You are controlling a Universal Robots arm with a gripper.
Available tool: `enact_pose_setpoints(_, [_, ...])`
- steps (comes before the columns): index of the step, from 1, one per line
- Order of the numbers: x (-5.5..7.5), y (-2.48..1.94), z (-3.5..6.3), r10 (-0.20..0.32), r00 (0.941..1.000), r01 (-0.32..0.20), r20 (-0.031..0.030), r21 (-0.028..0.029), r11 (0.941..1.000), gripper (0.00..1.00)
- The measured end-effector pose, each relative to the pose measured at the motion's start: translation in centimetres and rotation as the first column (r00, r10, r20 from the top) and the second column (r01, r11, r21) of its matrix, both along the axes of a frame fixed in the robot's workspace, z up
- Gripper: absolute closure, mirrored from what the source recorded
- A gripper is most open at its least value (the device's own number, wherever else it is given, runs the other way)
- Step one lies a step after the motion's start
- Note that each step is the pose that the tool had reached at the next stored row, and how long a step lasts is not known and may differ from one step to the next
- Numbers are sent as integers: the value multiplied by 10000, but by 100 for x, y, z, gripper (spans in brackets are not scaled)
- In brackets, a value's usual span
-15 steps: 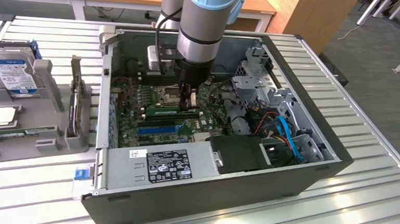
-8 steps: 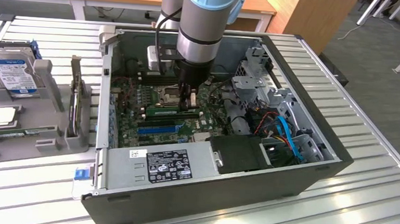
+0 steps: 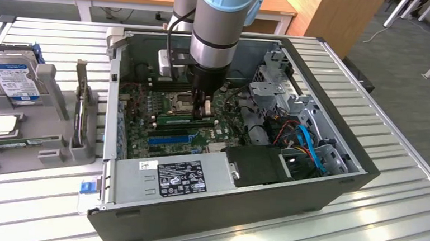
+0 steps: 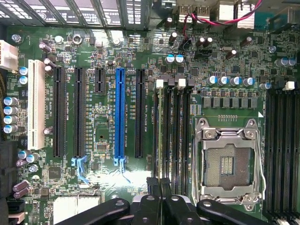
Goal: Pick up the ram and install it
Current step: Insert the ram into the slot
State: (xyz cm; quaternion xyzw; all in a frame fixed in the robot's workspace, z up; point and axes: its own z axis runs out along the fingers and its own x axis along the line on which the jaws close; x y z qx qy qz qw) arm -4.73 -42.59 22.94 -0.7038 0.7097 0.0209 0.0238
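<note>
From the exterior view, my claw (image 3: 203,109) is clenched, seemingly on the ram (image 3: 176,120), standing edge-up over the motherboard (image 3: 143,124). In the wrist view, the claw (image 4: 159,190) sits above the memory slots (image 4: 161,131); I'd line the stick square with one slot and press straight down.

Computer case (image 3: 232,211): open, lying on the metal table (image 3: 387,232).
Power supply (image 3: 174,177): inside the case, near edge.
Hard drive (image 3: 12,77): in a grey holder (image 3: 56,150), exterior view's left.
Blue slot (image 4: 120,112): between black slots (image 4: 78,112).
</note>
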Motion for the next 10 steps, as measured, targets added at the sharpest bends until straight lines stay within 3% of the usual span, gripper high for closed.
enact_pose_setpoints(10, [0, 0, -20, 1, 10000, -1, 1, 1, 10000, 89])
